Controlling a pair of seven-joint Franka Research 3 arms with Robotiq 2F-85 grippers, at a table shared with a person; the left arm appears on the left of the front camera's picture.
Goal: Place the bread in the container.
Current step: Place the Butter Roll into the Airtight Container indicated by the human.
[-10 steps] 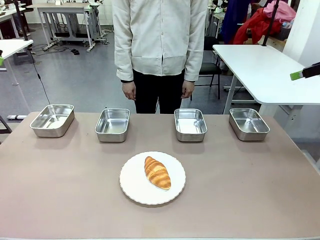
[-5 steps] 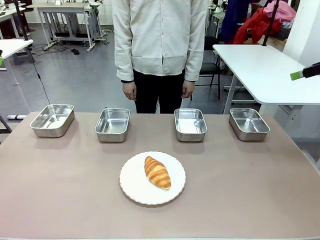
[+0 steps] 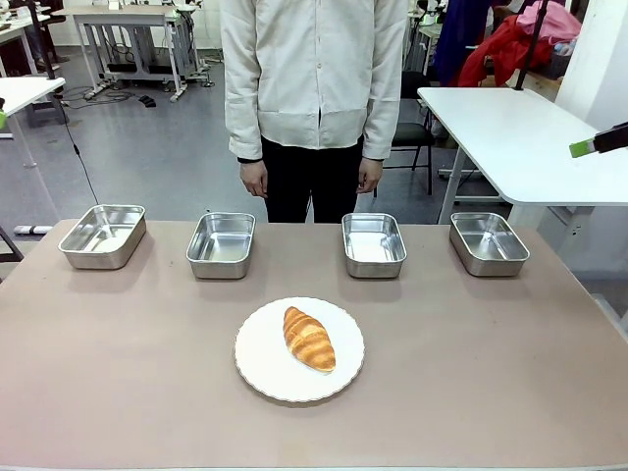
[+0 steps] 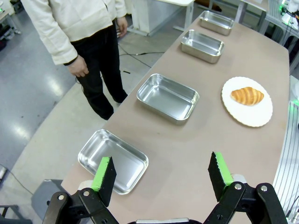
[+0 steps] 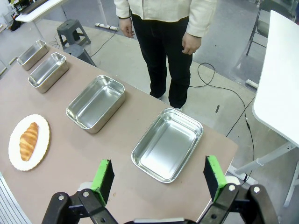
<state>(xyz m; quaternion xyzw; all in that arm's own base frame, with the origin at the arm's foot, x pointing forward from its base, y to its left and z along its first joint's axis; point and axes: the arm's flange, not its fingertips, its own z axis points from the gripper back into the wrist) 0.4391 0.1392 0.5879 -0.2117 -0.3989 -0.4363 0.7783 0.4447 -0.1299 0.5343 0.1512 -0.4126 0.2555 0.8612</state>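
Our right gripper's [image 5: 157, 171] green-padded fingers [image 5: 103, 179] gape near a shallow rectangular stainless-steel pan [image 5: 168, 143]; well apart from it, a golden-brown croissant [image 5: 29, 139] lies on a round white plate [image 5: 41, 133].

The front view looks down across the brown surface [image 3: 118, 392] toward the person in a cream jacket [image 3: 314, 78]. Each wrist view sits high above one end, looking down past the left end effector [image 4: 161, 157] or right end effector [image 5: 158, 161]. All share the round white plate [image 3: 260, 368].
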